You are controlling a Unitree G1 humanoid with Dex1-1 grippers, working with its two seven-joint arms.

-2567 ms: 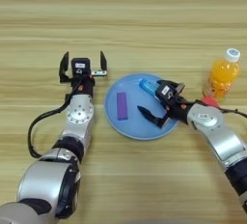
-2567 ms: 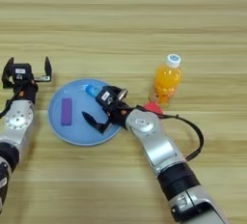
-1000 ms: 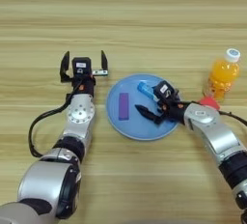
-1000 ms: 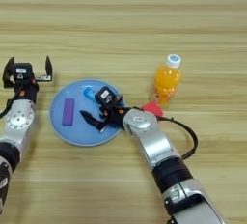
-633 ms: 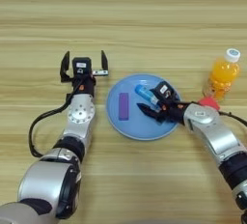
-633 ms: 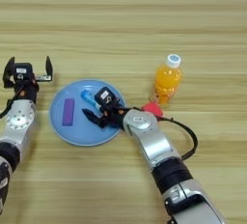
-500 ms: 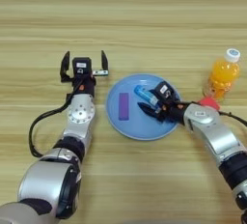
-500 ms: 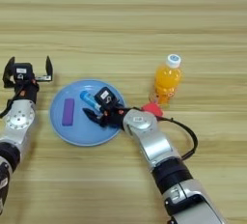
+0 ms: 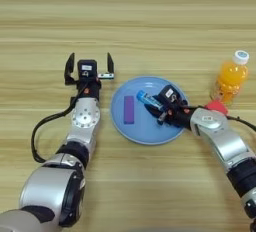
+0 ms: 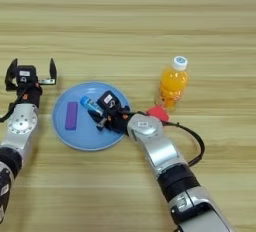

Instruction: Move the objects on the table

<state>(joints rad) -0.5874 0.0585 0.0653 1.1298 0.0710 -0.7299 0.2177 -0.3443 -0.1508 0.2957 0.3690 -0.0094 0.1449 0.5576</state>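
- Nearest me, my right gripper (image 9: 159, 112) reaches over the blue plate (image 9: 142, 132); its fingers look closed around the blue tube (image 9: 148, 100), which lies tilted just above or on the plate's middle — I cannot tell whether it is touching down.
- The purple block (image 9: 129, 109) lies flat on the plate's left half, so I count that one as done.
- The red cube (image 9: 216, 107) sits on the table (image 9: 150, 26) just right of the plate, beside my right forearm and at the foot of the orange-drink bottle (image 9: 229, 78); both are off the plate, so I judge them left to do, if the plate is the goal.
- Further off, my left gripper (image 9: 89, 69) hovers above the table left of the plate, fingers spread wide, holding nothing.
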